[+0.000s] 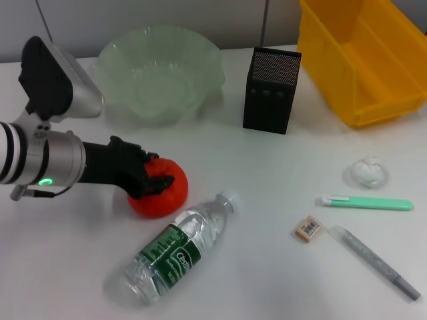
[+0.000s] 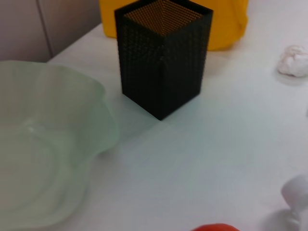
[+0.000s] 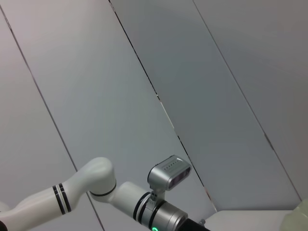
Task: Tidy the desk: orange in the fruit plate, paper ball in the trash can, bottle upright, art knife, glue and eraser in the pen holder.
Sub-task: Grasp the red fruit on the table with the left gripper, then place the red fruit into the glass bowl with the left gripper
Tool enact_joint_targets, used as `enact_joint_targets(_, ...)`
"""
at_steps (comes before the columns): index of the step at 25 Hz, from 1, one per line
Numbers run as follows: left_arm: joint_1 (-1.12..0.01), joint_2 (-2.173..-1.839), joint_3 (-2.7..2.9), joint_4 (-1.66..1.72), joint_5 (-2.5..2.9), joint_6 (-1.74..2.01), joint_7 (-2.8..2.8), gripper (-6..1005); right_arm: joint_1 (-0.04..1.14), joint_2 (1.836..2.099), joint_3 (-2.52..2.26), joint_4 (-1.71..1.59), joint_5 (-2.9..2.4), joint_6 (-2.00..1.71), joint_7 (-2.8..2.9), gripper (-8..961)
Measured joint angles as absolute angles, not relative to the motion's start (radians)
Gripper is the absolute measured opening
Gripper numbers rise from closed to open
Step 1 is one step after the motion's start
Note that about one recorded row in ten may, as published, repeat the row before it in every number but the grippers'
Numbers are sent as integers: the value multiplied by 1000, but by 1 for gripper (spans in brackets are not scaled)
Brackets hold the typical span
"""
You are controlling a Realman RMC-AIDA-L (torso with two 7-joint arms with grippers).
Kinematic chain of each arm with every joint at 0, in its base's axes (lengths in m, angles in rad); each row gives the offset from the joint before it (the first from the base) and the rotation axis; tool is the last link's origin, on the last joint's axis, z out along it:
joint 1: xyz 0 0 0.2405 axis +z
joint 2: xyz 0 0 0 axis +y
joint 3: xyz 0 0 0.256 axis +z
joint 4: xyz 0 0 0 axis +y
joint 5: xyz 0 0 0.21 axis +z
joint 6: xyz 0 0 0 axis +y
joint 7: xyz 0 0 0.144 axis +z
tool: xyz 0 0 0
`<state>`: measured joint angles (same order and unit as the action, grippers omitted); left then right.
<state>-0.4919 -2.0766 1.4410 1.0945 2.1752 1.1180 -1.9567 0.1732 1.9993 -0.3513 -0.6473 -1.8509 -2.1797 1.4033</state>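
Orange fruit (image 1: 159, 193), one, left gripper (image 1: 155, 179) jaws closing on it; one bottle (image 1: 177, 250) lying; right gripper unseen.

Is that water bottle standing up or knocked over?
Knocked over. The water bottle lies on its side on the table, its white cap pointing toward the back, right beside the orange that the left gripper is on.

A green label is being shown on the bottle (image 1: 179, 253) lying on its side, and a white brand word beginning with "C" is printed on it, though its remaining letters cannot be made out. Markings on the eraser (image 1: 308, 229) are too small to be read.
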Motion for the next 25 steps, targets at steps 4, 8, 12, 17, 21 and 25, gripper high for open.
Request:
enact_joint_targets(4, -491, -2075, 1460, 1090, 2184, 1133, -1959, 518, 172, 2000, -351, -647, -1850, -2180, 1403, 59)
enact_joint_targets(8, -490, -2074, 1465, 1085, 2184, 1144, -1960, 432, 173, 2000, -351, -647, -1849, -2180, 1403, 60)
enact_joint_targets(12, -476, -2072, 1466, 1114, 2177, 1149, -1960, 346, 176, 2002, -351, -647, -1851, -2180, 1403, 60)
enact_joint_targets(17, -461, -2072, 1467, 1165, 2176, 1161, -1962, 216, 170, 2007, -348, -647, -1852, -2180, 1403, 60)
enact_joint_targets(21, -450, -2072, 1466, 1224, 2175, 1192, -1977, 179, 164, 2008, -346, -647, -1852, -2180, 1403, 61)
enact_joint_targets(25, -432, -2071, 1459, 1322, 2174, 1222, -2014, 150, 162, 2008, -348, -647, -1851, -2180, 1403, 62)
